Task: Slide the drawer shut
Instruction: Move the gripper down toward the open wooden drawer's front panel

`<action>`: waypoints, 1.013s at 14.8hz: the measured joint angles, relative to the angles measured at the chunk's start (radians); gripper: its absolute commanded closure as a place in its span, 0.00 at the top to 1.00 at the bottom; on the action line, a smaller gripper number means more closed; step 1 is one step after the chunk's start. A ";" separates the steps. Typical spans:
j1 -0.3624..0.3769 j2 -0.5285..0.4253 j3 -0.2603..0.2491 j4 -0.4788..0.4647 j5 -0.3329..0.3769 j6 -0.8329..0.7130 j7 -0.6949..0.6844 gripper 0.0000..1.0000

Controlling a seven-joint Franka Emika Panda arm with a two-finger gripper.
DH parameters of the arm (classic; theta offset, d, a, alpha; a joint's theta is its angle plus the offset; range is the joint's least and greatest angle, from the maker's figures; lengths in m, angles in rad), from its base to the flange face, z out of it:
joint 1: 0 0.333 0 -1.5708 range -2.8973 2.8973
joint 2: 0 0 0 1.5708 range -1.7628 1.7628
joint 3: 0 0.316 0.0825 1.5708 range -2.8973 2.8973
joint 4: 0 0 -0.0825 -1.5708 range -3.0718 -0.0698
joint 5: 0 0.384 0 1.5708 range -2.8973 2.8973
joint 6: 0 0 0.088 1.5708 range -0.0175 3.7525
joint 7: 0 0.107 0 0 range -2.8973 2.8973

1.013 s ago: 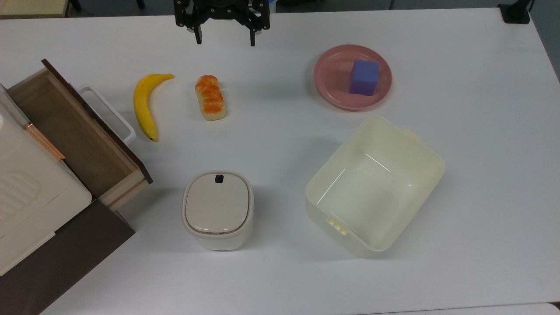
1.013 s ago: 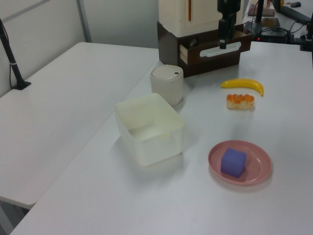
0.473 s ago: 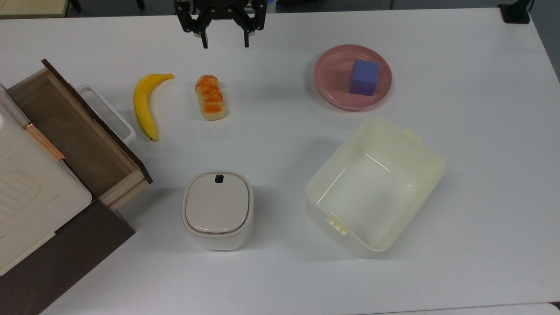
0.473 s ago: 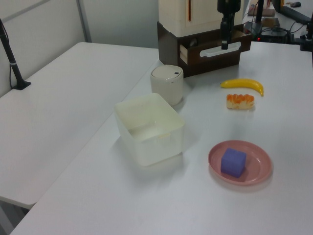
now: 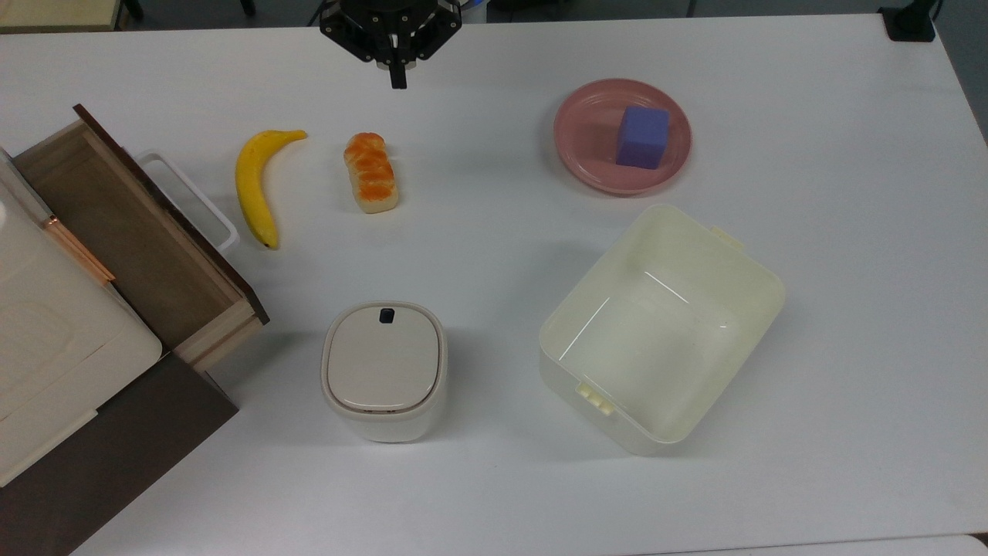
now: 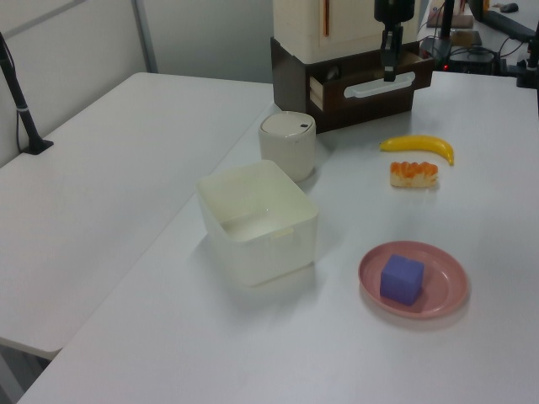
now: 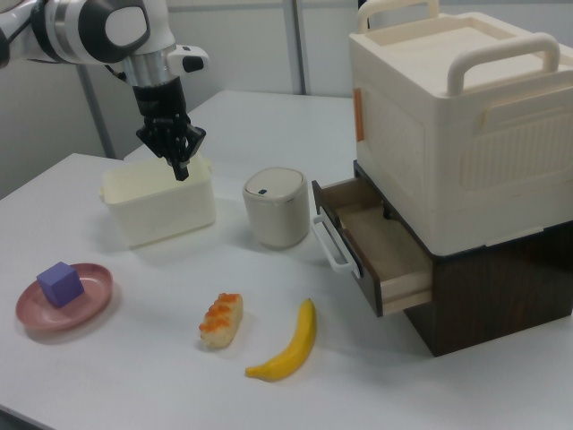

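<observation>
The drawer (image 5: 131,232) stands pulled out of the dark brown cabinet (image 5: 116,455) at the top view's left, its brown floor bare and its white loop handle (image 5: 193,202) facing the table. In the right view the drawer (image 7: 380,251) sticks out toward the right view's left, handle (image 7: 329,242) in front. My gripper (image 5: 397,77) hangs high above the table's far edge, well apart from the drawer, with its fingers shut together on nothing. It also appears in the right view (image 7: 182,170) and in the left view (image 6: 387,71).
A banana (image 5: 255,185) and a bread roll (image 5: 371,171) lie between gripper and drawer. A cream lidded container (image 5: 384,369), an open cream tub (image 5: 664,324) and a pink plate (image 5: 587,147) with a purple block (image 5: 642,137) occupy the table. A cream appliance (image 7: 457,116) sits on the cabinet.
The gripper's fingers have come together from wide open to shut. The drawer and the table objects have not moved.
</observation>
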 measured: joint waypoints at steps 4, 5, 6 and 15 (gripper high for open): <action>0.000 0.002 -0.001 -0.005 0.000 0.000 0.000 0.00; -0.001 0.003 -0.002 -0.006 0.000 0.000 0.000 0.00; -0.003 0.004 -0.005 -0.008 0.000 0.000 0.001 0.00; -0.140 0.121 -0.012 -0.029 0.011 0.009 0.275 0.00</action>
